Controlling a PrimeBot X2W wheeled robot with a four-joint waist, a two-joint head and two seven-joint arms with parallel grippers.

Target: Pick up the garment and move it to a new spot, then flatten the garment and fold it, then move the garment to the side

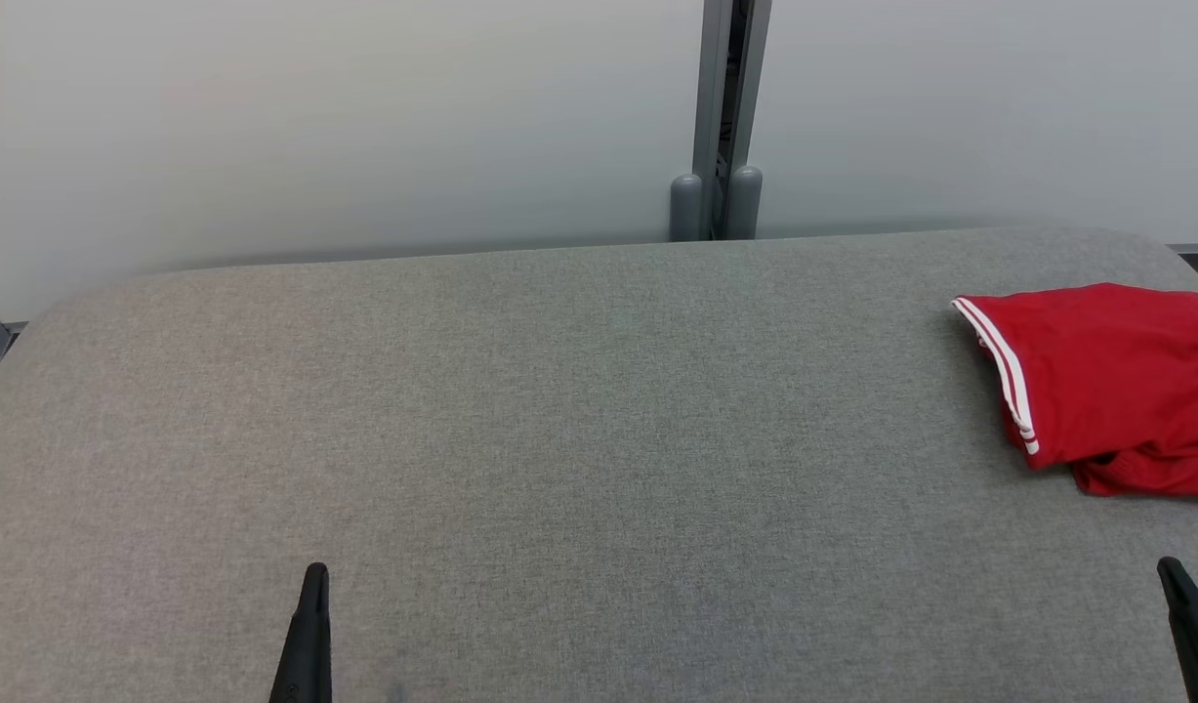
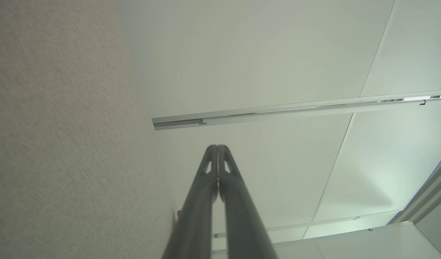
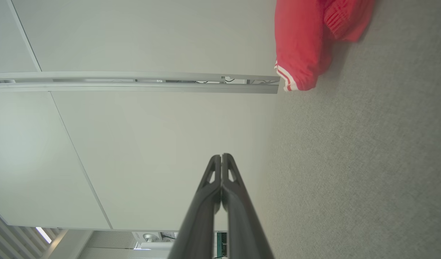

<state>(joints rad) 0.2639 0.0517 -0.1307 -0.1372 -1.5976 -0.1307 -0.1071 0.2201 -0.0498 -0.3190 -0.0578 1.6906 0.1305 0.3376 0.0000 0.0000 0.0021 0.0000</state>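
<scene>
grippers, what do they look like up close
Both alike: the left gripper and right gripper each have two long, slim, dark grey fingers tapering to a narrow tip, with a small triangular cut-out near each tip.

A grey fabric worktop [image 1: 559,410] with rounded far corners stands against pale, evenly lit wall panels [image 1: 315,127]. Behind its far edge, a grey post [image 1: 721,117] joins two panels.

Office-like: white partition panels [image 1: 267,117] behind a grey felt table [image 1: 559,439].
</scene>
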